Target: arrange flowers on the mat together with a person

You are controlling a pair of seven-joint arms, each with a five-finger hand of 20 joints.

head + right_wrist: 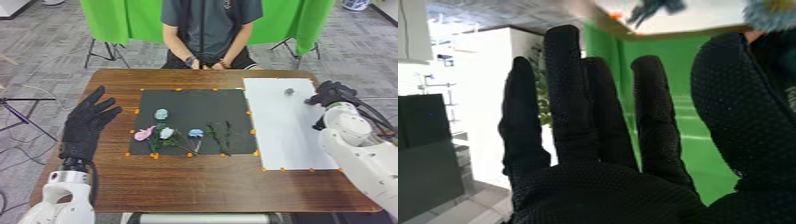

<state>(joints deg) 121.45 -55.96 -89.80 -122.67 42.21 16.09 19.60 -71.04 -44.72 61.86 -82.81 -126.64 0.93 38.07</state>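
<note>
I judge that I am partway through the arranging, with several flowers laid out and the next one to be secured. At the left side of the table, my left hand waits beside the dark mat, its fingers released and spread. Near that mat's left edge lies the pink flower, with the pale blue flower farther up toward the far edge; the white flower comes next, then the deeper blue flower, and the green sprigs lie toward the mat's right edge, their ends near its near edge. To the right is the white mat, with a small grey-blue piece close to its far edge. My right hand is at the white mat's right edge, toward its far corner, fingers straight and released. In the right wrist view, a fluffy blue flower head appears by the thumb; I can't tell whether it touches. I take the white mat for the supply, so the next move probably calls for lowering that hand and closing gently on a stem, as squeezing the head could crush it or roll it away.
</note>
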